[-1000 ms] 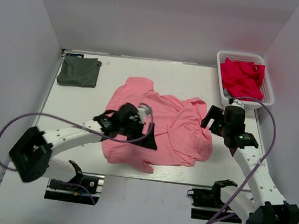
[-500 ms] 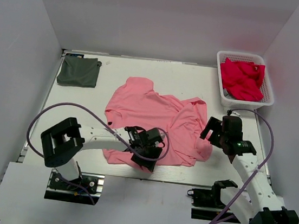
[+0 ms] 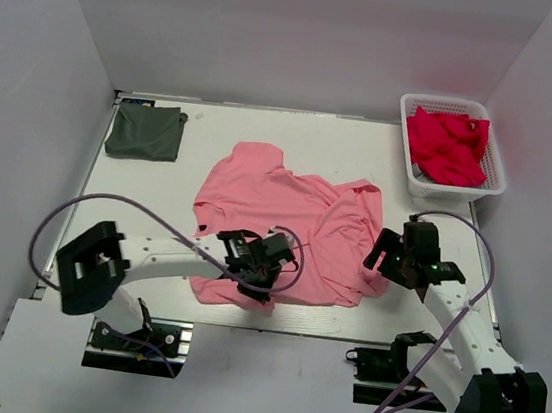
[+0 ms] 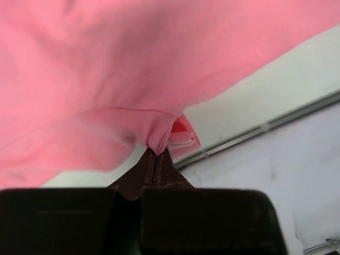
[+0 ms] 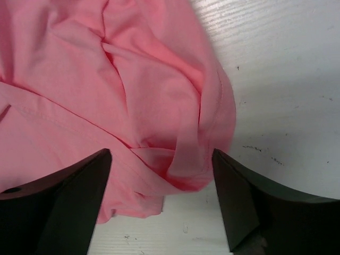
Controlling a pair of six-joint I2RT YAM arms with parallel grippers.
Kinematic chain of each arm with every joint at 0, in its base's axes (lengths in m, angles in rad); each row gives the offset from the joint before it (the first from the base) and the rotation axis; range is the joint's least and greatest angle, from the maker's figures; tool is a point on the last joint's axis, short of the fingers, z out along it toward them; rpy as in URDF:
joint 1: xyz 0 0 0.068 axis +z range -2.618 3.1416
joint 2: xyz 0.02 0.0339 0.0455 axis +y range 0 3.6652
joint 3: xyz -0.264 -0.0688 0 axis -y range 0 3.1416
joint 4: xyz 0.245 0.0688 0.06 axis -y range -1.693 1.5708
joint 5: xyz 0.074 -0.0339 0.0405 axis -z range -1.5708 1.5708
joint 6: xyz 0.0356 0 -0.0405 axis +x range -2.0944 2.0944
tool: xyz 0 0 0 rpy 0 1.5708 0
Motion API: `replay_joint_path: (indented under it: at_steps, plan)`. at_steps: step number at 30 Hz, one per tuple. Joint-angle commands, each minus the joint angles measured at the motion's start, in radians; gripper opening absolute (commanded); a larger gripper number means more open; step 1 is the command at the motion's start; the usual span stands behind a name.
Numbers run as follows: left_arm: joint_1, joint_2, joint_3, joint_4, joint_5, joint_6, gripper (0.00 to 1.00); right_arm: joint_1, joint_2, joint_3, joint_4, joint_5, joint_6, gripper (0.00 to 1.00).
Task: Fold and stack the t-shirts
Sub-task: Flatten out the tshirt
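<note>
The salmon-pink t-shirt point(image 3: 290, 213) lies crumpled in the middle of the table. My left gripper point(image 3: 258, 283) is at its near hem and is shut on a pinch of the pink cloth point(image 4: 159, 139), its fingertips point(image 4: 151, 162) pressed together. At the shirt's right edge my right gripper point(image 3: 381, 267) hovers open, its wide fingers either side of a bunched fold of the pink t-shirt point(image 5: 186, 159) without touching it. Far back on the left, the dark grey t-shirt point(image 3: 145, 132) rests as a folded square, away from both grippers.
A white basket point(image 3: 481, 181) holding red cloth point(image 3: 447, 145) stands at the back right, just beyond the right arm. The table's near edge and metal rail point(image 4: 265, 127) run close to the left gripper. Grey walls enclose the table.
The left gripper has shut on the pink shirt's near hem after moving down to it. The right gripper has come lower and nearer, over the shirt's right edge, still open.
</note>
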Motion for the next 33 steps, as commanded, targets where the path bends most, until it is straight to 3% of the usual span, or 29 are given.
replay_joint_path:
  at_steps: [1,6,9,12,13,16,21,29,33]
  plan:
    - [-0.003,-0.171,0.047,-0.076,-0.084,-0.032,0.0,0.0,0.039,0.009,0.023,0.018,0.035,0.78]
    - [-0.003,-0.243,0.105,-0.214,-0.084,-0.061,0.0,0.003,0.121,-0.015,0.015,0.039,0.095,0.71]
    - [-0.003,-0.231,0.15,-0.345,-0.103,-0.095,0.0,0.001,0.15,-0.044,0.014,0.088,0.129,0.57]
    - [-0.003,-0.205,0.173,-0.426,-0.079,-0.107,0.0,-0.002,0.165,-0.049,0.018,0.119,0.138,0.3]
    - [-0.003,-0.205,0.173,-0.426,-0.067,-0.107,0.01,-0.003,0.167,-0.049,0.02,0.12,0.143,0.16]
    - [-0.003,-0.193,0.131,-0.417,-0.041,-0.107,0.01,-0.003,0.175,-0.047,0.029,0.15,0.146,0.0]
    - [-0.003,-0.194,0.091,-0.431,0.048,-0.083,0.0,-0.012,0.219,0.041,-0.046,0.368,0.167,0.0]
    - [-0.003,-0.274,0.046,-0.499,0.244,-0.017,0.01,-0.083,0.21,0.112,-0.135,0.505,0.225,0.0]
    - [-0.003,-0.317,-0.083,-0.417,0.358,0.001,0.2,-0.12,0.244,0.114,-0.144,0.512,0.23,0.0]
